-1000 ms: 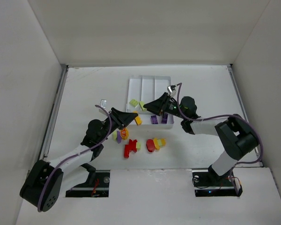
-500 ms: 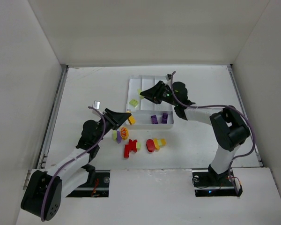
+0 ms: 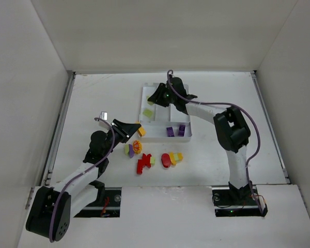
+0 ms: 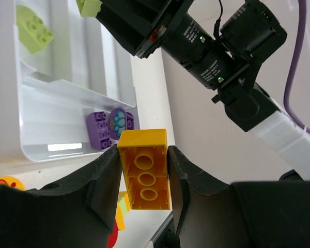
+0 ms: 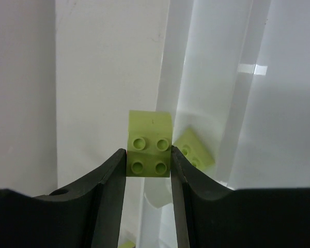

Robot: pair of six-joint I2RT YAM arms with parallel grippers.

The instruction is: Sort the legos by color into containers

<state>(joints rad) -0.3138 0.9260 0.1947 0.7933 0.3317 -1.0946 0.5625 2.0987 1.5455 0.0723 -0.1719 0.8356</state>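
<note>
- My left fingers (image 4: 104, 181) are squeezing a yellow-orange brick (image 4: 143, 178) by its long sides. They're closed snug on it, with the hollow underside facing my wrist camera.
- My right fingers (image 5: 111, 181) are pinching a light green brick (image 5: 150, 150) the same way, studs toward the camera.
- The green one is hanging over the left side of the white tray (image 3: 165, 138), pretty much above the leftmost long section. Another green brick (image 5: 195, 150) is already lying in that section.
- The yellow one is hovering above the table (image 3: 93, 103), just beside the tray's near-left corner. Two purple bricks (image 3: 170, 132) are sitting in the crosswise section at that near end.
- The other legos are lying in a loose pile (image 3: 142, 164) on the table, between the tray and my bases.
- What's worrying me: if I'm letting the green go this close to the rim, it could clip the wall and bounce back out.
- The purple section is the nearest one to the yellow, so dropping early would be mixing colours. I reckon it needs an empty long section.
- Both arms are crowding the tray's left side. Pushing the left one in now could bump the right wrist, twist a brick loose or shove the tray.
</note>
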